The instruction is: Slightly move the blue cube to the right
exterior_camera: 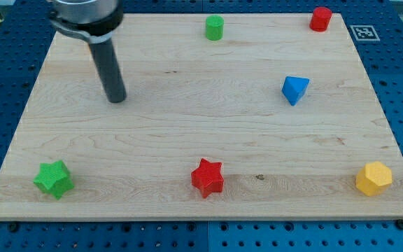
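Note:
The blue cube [294, 89] sits on the wooden board at the view's right, a little above the middle, standing on a corner so it looks pointed. My tip [117, 99] rests on the board at the view's upper left, far to the left of the blue cube and not touching any block.
A green cylinder [214, 28] stands at the top middle and a red cylinder [320, 19] at the top right. A green star [53, 178] lies at the bottom left, a red star [207, 177] at the bottom middle, a yellow hexagonal block [373, 178] at the bottom right. The board's right edge [387, 119] borders blue pegboard.

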